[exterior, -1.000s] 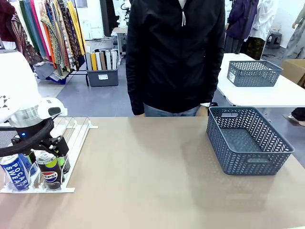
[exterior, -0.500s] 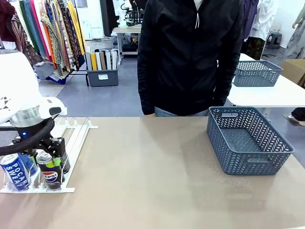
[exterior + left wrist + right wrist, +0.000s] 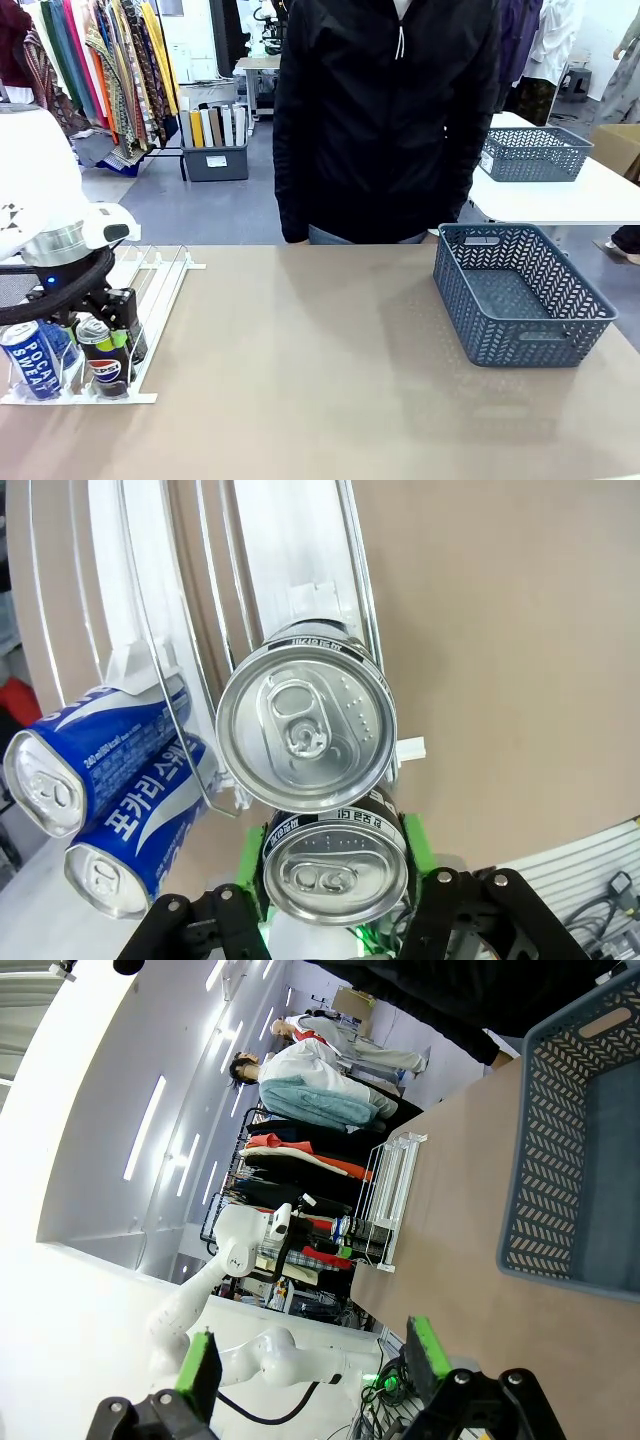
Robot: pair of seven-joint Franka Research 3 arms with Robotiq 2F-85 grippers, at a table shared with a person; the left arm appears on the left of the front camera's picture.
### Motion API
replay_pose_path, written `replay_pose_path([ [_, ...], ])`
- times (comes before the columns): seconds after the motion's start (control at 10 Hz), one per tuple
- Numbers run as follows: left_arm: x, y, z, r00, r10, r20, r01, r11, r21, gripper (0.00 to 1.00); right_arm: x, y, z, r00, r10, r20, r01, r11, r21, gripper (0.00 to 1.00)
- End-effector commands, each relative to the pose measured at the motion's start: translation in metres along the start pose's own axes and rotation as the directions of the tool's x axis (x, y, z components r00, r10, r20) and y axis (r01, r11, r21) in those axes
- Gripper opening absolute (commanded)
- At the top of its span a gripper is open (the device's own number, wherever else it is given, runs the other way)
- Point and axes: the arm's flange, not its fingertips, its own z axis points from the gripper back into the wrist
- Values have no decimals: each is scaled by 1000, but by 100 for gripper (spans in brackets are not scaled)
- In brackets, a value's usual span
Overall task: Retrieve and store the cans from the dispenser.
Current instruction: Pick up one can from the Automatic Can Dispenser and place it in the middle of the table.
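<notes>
- Near Pocari (image 3: 30, 362): upright at the low, near end of the rack (image 3: 75, 398), leftmost lane, label facing the robot side.
- Near Pepsi (image 3: 104, 368): upright in the next lane to the right, also at the rack's low end, beside near Pocari.
- L gripper (image 3: 333, 880): comes down from above and is closed on near Pepsi. Green pads press both sides just under the silver top. Can sits in its lane, not lifted.
- Far Pepsi (image 3: 305, 725): same lane, right behind near Pepsi, touching or nearly so. Top shows in full in L wrist view.
- Far Pocari (image 3: 100, 750): behind near Pocari in the left lane. A rail wire runs btwn the Pocari and Pepsi lanes.
- Rack: near-left on the table (image 3: 300, 380), slopes up toward the far side. Upper lanes hold no cans.
- Basket (image 3: 520, 340): dark grey mesh, right side of the table, well apart from the rack, nothing in it.
- R gripper (image 3: 312, 1360): pads wide apart, nothing btwn them. Its cam sees the basket wall close by, w/ rack and L arm (image 3: 235, 1250) well beyond.
- Person (image 3: 380, 120): black zip jacket, stands at the far edge, about centre. Hands not on the table.
- Behind: 2nd basket (image 3: 530, 152) on a white table (image 3: 560, 200) far right, clothes rail (image 3: 110, 70) far left.
</notes>
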Motion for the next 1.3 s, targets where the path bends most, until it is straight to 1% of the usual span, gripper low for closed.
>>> replay_pose_path([
  [0.0,-23,-2,17,999,37,25,-37,999,20,0,1,2,1,1000,21,3,-21,1000,12,100],
  [0.1,-29,-3,47,999,39,27,-40,999,33,0,1,2,1,1000,21,3,-21,1000,12,100],
  [0.2,-37,-4,81,996,48,71,-52,997,60,0,1,2,1,1000,21,3,-21,1000,12,100],
  [0.3,-44,-3,114,995,31,94,-36,998,60,0,1,2,1,1000,21,3,-21,1000,12,100],
  [0.4,-52,0,151,991,74,108,-84,993,86,0,1,2,1,1000,21,3,-21,1000,12,100],
  [0.6,-65,11,201,987,84,135,-87,996,21,0,1,2,1,1000,21,3,-21,1000,12,100],
  [0.8,-83,25,219,985,89,148,-82,995,-53,0,1,2,1,1000,21,3,-21,1000,12,100],
  [0.9,-89,29,219,986,105,129,-96,993,-73,0,1,2,1,1000,21,3,-21,1000,12,100],
  [1.0,-94,30,213,993,99,61,-93,990,-104,0,1,2,1,1000,21,3,-21,1000,12,100],
  [1.1,-84,24,223,984,104,143,-101,994,-29,0,1,2,1,1000,21,3,-21,1000,12,100],
  [1.2,-84,24,223,984,104,143,-101,994,-29,0,1,2,1,1000,21,3,-21,1000,12,100],
])
